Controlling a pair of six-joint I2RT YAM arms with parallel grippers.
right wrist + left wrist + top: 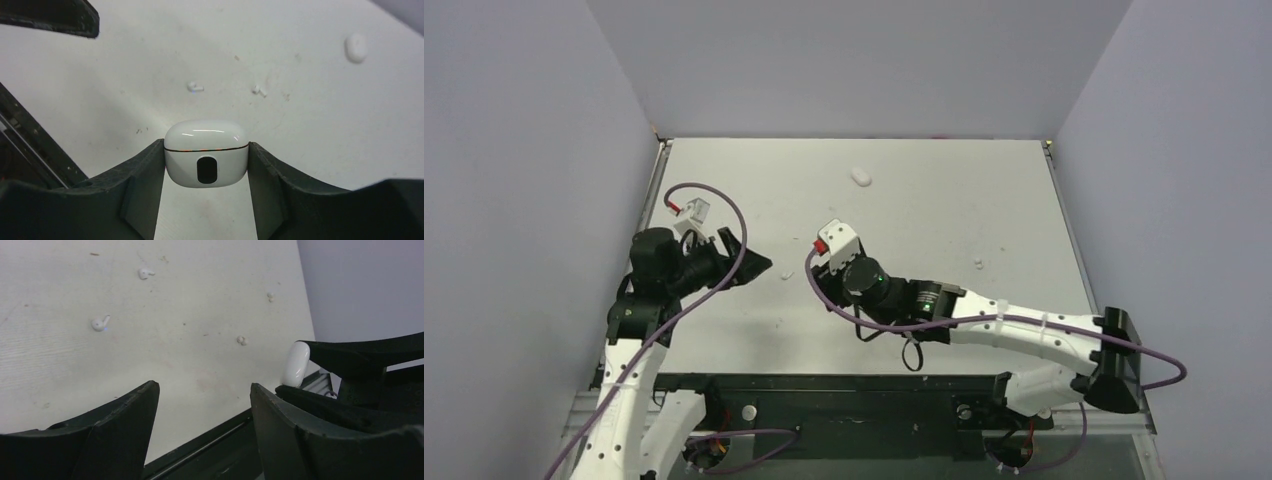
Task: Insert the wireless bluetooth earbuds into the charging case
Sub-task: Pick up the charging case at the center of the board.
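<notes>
- Two tiny white plastic wireless bluetooth earbuds (100,323) lying loose on the pale grey worktop (984,200), apart from each other and out past the grippers. Faint blue glow on one.
- Small glossy white pebble-shaped charging case (206,155) with the lid down, seam running all the way round, dark oval spot on the side facing the right wrist camera.
- Pinched by the right gripper (206,146), one black finger on each side, over the middle of the worktop.
- Can't tell whether the case is touching the worktop or hanging just above it.
- Left gripper (204,386) spread apart with nothing between the fingers, near the right one, on the side toward the left edge.
- Also spotted one more small white oval blob (861,177) alone near the far edge, well apart from both grippers. No idea what it is.
</notes>
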